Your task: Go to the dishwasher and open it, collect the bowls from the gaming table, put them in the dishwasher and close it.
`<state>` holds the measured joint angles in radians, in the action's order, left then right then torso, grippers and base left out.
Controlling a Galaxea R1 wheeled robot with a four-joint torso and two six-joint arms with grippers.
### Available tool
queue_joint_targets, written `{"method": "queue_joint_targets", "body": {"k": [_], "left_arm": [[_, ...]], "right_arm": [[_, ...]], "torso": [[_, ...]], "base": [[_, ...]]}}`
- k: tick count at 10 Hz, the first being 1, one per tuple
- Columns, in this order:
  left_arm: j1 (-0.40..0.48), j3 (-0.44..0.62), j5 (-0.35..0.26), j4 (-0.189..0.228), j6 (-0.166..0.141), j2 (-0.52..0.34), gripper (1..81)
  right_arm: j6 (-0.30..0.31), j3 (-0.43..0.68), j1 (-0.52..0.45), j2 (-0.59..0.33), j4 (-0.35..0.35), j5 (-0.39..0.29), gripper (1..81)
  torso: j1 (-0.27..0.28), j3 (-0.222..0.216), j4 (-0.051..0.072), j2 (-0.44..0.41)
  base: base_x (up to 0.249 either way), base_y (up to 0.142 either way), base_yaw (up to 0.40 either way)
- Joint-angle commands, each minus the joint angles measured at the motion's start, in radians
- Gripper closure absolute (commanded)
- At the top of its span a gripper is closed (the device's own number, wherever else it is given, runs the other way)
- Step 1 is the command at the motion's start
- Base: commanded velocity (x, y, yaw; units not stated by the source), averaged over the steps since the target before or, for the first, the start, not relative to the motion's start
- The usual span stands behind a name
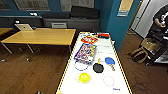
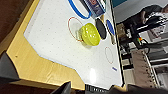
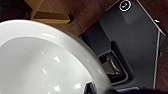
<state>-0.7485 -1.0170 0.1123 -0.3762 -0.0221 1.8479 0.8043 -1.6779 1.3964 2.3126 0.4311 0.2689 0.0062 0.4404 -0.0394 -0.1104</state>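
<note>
Gaming table: white worktop w/ yellow sides. Yellow bowl, black disc & blue disc. Printed sheets multicolour. White bowl glossy. Floor dark brown wood.

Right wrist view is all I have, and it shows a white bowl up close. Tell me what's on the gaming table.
Observer: A yellow bowl sits on the gaming table, on its white top near the robot's end.
Operator: Say what lies beyond it.
Observer: A black round piece and a blue round piece lie side by side. Each seems to have a handle; I cannot tell whether they are bowls.
Operator: Report anyone nearby.
Observer: A person stands off to the table's right, alongside it.
</note>
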Motion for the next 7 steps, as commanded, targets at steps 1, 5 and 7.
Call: {"method": "queue_joint_targets", "body": {"k": [1,5,7], "left_arm": [[0.195,-0.057,-0.181,-0.136,0.001,-0.003,1.0],[0.249,-0.21,-0.267,-0.147,-0.005,0.12,1.0],[0.249,-0.285,-0.28,-0.138,-0.004,0.176,1.0]], "right_arm": [[-0.007,0.0,-0.032,-0.017,0.034,-0.02,81.1],[-0.007,-0.005,-0.041,-0.003,0.034,-0.022,81.1],[-0.007,-0.008,-0.046,-0.002,0.034,-0.022,81.1]], "torso": [[0.0,0.0,0.0,0.0],[0.0,0.0,0.0,0.0],[0.0,0.0,0.0,0.0]], "base": [[0.0,0.0,0.0],[0.0,0.0,0.0],[0.0,0.0,0.0]]}}
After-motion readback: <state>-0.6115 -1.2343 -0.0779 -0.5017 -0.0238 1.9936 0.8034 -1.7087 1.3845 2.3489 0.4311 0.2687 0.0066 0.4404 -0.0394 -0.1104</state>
